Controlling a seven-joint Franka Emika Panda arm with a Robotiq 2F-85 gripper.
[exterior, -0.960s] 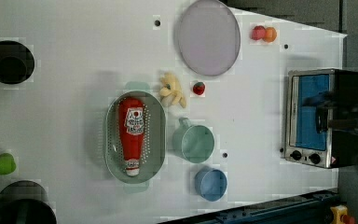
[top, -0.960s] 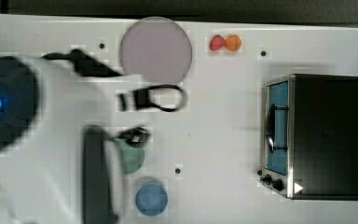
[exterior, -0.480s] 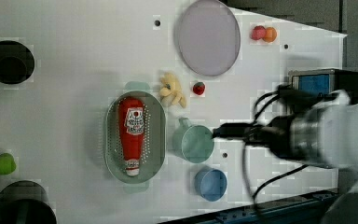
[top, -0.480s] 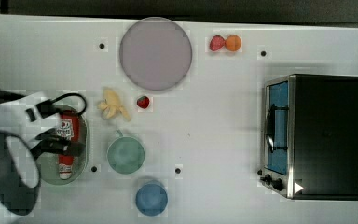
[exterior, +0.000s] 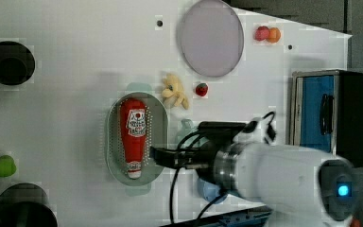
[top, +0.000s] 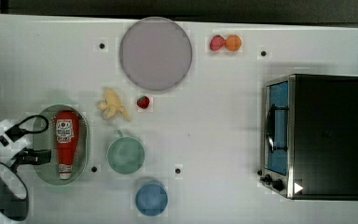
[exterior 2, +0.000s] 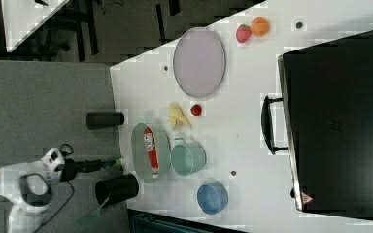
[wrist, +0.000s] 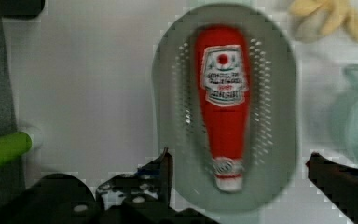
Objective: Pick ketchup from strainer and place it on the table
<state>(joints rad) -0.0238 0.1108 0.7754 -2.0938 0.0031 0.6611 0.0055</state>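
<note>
The ketchup [top: 67,140] lies lengthwise in the strainer [top: 42,135], a red bottle with a white label and its white cap toward the top view's bottom. In the left view the ketchup [exterior: 133,135] rests in the strainer [exterior: 113,142], and my gripper [exterior: 157,156] reaches over the strainer's right rim near the cap. From the wrist I see the ketchup [wrist: 221,102] in the strainer [wrist: 279,116]; my gripper [wrist: 240,163] is open, one fingertip [wrist: 165,163] on each side of the cap end, apart from the bottle. The white table [top: 214,140] carries everything.
A green cup [top: 126,155] with a handle and a blue cup [top: 151,198] stand to the top view's right of the strainer. A banana [top: 113,105], a strawberry [top: 143,101], a grey plate [top: 155,52] and a toaster oven [top: 317,135] lie beyond. Two black cylinders [exterior: 9,62] stand at the left view's left.
My arm has swept across the table and come to the strainer, so the green cup and banana are uncovered. The ketchup and strainer have not moved. The jaws have stayed wide.
</note>
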